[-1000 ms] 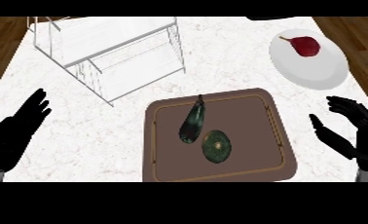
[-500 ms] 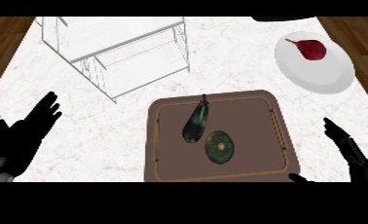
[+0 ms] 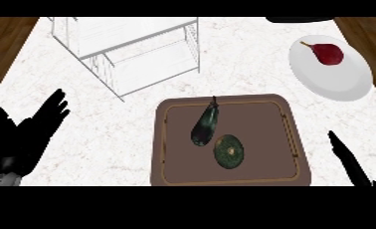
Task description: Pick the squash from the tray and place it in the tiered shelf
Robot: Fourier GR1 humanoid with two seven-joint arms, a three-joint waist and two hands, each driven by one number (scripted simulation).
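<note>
- The right hand [image 3: 351, 161] is cut off by the edge. Only a thin black bit shows, so its fingers can't be made out.
- The left hand [image 3: 33, 131] is cut off at the side and bottom.
- The shelf [image 3: 132, 49] runs past the top edge.
- A dark thing [image 3: 301, 19] at the top is mostly cut off. It can't be told what it is.

The counter [image 3: 110, 138] looked like pale marble, smooth and matt. The tiered shelf [image 3: 136, 49] was of thin white wire. The tray [image 3: 283, 171] seemed matt brown; the plate [image 3: 330, 81] glossy white; the squash [image 3: 229, 151] dark, dull green.
</note>
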